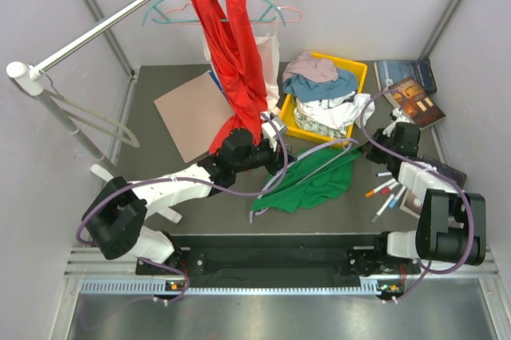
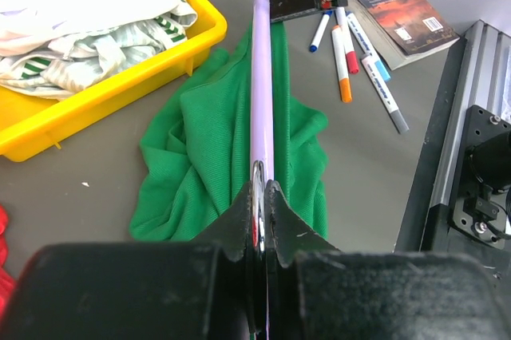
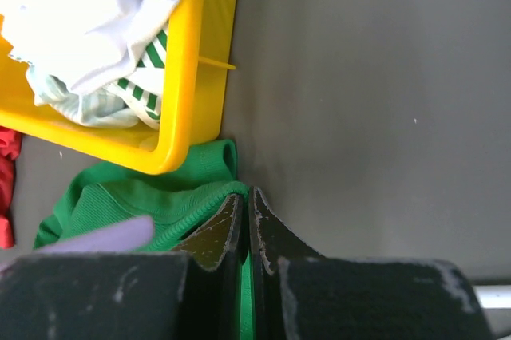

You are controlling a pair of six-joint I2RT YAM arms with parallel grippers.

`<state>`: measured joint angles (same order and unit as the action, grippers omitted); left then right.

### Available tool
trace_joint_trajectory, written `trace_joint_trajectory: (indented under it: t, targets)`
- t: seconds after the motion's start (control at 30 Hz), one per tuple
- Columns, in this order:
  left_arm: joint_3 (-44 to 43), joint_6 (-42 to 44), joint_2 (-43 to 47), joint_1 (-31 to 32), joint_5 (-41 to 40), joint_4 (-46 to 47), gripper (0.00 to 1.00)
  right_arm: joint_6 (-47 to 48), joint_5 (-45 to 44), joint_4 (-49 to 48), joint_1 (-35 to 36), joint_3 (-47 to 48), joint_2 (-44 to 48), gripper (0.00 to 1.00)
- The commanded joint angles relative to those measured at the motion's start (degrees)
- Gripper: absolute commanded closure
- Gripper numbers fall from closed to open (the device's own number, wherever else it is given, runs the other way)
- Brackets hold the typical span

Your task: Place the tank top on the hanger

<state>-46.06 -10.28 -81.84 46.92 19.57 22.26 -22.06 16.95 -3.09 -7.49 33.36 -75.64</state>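
Left tool (image 2: pixel 261 190), foreground of the left wrist view: black fingers (image 2: pixel 239 224) pressed together on the hanger (image 2: pixel 261 77). Its lavender bar runs from the pinch toward 12 o'clock, over the tank top (image 2: pixel 192 156).

Left arm, top view: base at 7 o'clock, elbow folded near the front edge, forearm angled toward 2 o'clock, wrist below the red top (image 1: pixel 235 61).

Right tool (image 3: pixel 246 198), right wrist view: fingers closed on a green fold of the tank top, just beside the corner of the yellow bin (image 3: pixel 180 116). A lavender patch of the hanger sits at 8 o'clock of the pinch.

Right arm, top view: base at 5 o'clock, elbow folded by the base, forearm pointing toward 11 o'clock.

Tank top: crumpled on the worktop (image 1: pixel 343 212) between the two tools, at 6 o'clock of the bin, with markers (image 1: pixel 385 195) at its 3 o'clock.

Top view only: rail (image 1: pixel 120 17) at 11 o'clock, teal hanger (image 1: pixel 172 6) carrying the red top, books (image 1: pixel 411 88) at 2 o'clock.

Left wrist and top views: the hanger bar's long run above the fabric.

Right wrist and top views: the right tool's grip on the fabric.
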Motion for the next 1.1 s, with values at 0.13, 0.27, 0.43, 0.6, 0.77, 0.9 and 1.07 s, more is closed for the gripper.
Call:
trace_joint_trajectory:
  t: [0.13,0.27,0.43,0.6,0.77,0.9,1.07]
  targets:
    - [1.86,2.63,0.72,1.6,0.99,-5.21,1.0,2.64,-3.85,-2.62,-3.32,7.94,-1.62,1.0]
    - [1.85,2.9,0.28,1.77,0.03,-5.39,1.0,3.61,-4.38,-0.6,-4.2,10.4,-1.18,1.0]
    - [1.77,3.08,-0.07,1.95,-1.29,-5.3,1.0,3.87,-4.56,0.98,-4.29,10.76,0.31,1.0]
    - [1.68,3.16,-0.33,2.04,-1.38,-5.39,1.0,4.4,-5.08,2.65,-4.29,10.49,2.51,1.0]
    - [1.24,3.34,-0.6,2.21,-1.2,-5.65,1.0,5.01,-5.44,4.66,-4.29,11.98,5.05,1.0]
    - [0.98,3.25,-0.86,2.39,-1.47,-5.65,1.0,5.37,-4.21,7.39,-3.94,14.53,6.37,1.0]
    - [0.01,3.08,-1.83,2.48,-1.99,-5.65,1.0,6.15,-4.9,9.94,0.26,15.59,10.58,1.0]
